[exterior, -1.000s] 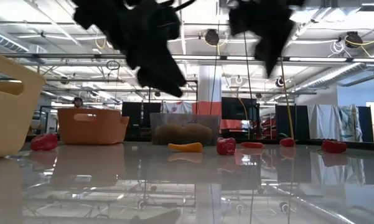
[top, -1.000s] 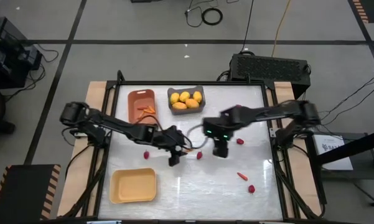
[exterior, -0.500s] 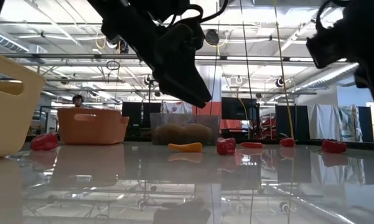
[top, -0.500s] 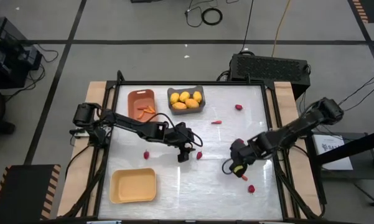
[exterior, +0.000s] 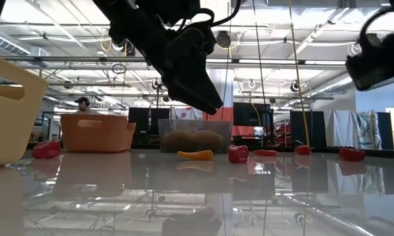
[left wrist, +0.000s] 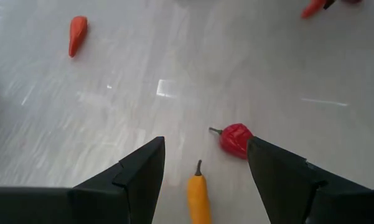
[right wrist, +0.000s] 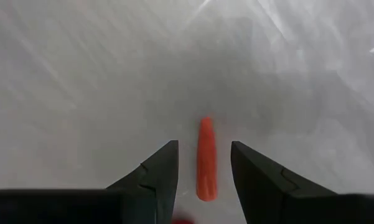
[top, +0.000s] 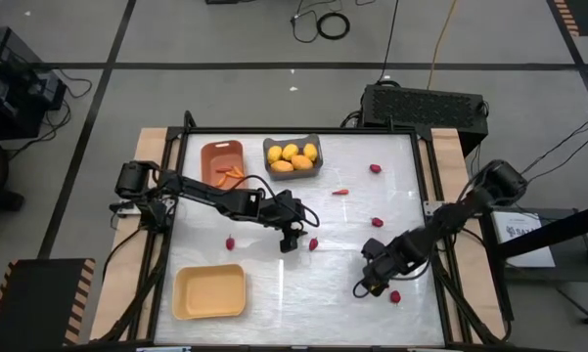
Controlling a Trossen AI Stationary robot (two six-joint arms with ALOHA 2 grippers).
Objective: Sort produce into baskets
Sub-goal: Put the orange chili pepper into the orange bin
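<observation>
Robotics lab, taped concrete floor (top: 225,39), loose cables (top: 323,22), ceiling ducts (exterior: 301,72)

Grey floor (top: 225,39) with dark seams; coiled cable (top: 333,25); bright ceiling lights (exterior: 52,13)

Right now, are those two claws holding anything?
Left gripper: open, empty, above a slim orange pepper.
Right gripper: open, empty, straddling a thin orange carrot stick.

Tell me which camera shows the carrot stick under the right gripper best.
The right wrist view: the carrot stick lies lengthwise on the table between the open right gripper fingers, unobstructed. In the high view the right gripper covers it. The low view does not show it clearly, and the left wrist view shows other pieces.
</observation>
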